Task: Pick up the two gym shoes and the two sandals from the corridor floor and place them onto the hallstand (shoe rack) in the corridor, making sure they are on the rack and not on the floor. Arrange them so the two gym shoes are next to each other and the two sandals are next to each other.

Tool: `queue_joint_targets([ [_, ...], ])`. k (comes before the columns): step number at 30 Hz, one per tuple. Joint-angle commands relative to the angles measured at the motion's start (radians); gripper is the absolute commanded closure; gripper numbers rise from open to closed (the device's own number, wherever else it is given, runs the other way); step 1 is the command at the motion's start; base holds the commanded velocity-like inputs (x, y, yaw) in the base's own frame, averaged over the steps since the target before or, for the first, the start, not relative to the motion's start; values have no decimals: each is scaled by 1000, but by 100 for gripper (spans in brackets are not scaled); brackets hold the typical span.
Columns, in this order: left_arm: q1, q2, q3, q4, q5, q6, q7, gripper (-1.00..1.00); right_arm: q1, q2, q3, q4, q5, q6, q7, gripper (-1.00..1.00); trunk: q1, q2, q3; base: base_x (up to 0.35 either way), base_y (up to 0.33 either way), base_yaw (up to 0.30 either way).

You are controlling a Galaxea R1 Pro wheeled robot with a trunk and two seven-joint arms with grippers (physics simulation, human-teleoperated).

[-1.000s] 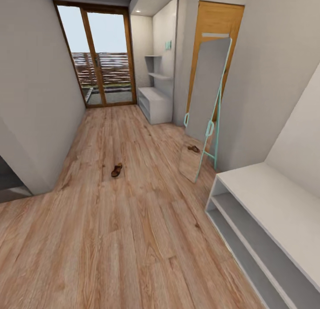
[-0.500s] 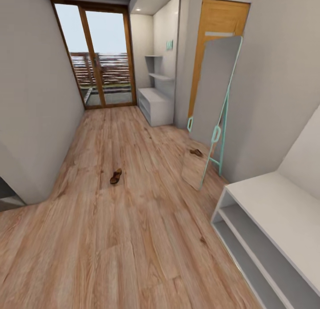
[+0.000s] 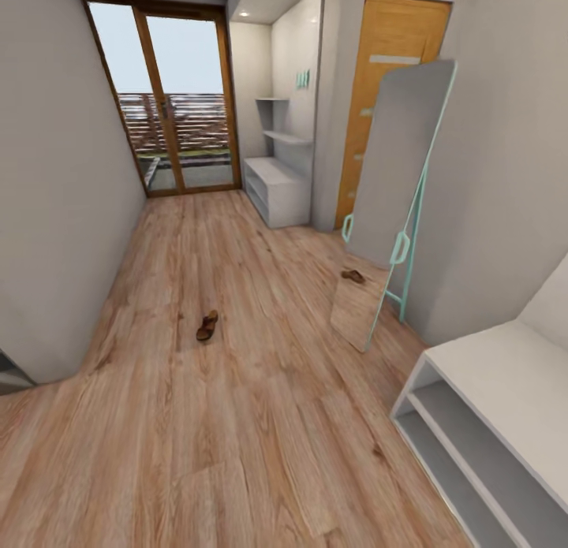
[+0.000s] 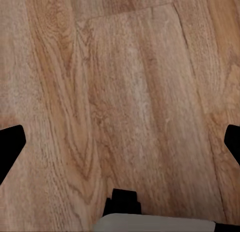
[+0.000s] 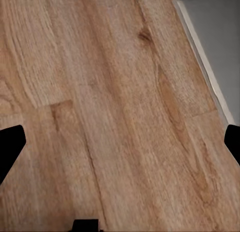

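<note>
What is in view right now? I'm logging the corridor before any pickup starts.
sandal: one, brown; mid-floor, reflected in the mirror
corridor floor: light-brown wood planks
hallstand: one, pale grey-white, far end beside the glass doors, staggered shelves above
low shelf unit: one, white, near right
mirror: one, teal-framed, leaning on right wall
wooden door: one, orange-brown, behind the mirror
glass doors: wood-framed, far end
left end effector: black fingertips wide apart, above bare floor
right end effector: black fingertips wide apart, above floor
</note>
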Motion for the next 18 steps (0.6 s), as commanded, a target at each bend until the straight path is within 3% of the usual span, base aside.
queue_joint_targets([
  [1,-1,0,3,1,0,-3,-1,-100,-1,0,0,1,1,-3,0,-100,0,0,-1,289,225,-175],
  [18,-1,0,3,1,0,-3,-2,-100,-1,0,0,1,1,-3,0,-100,0,0,-1,280,237,-250],
])
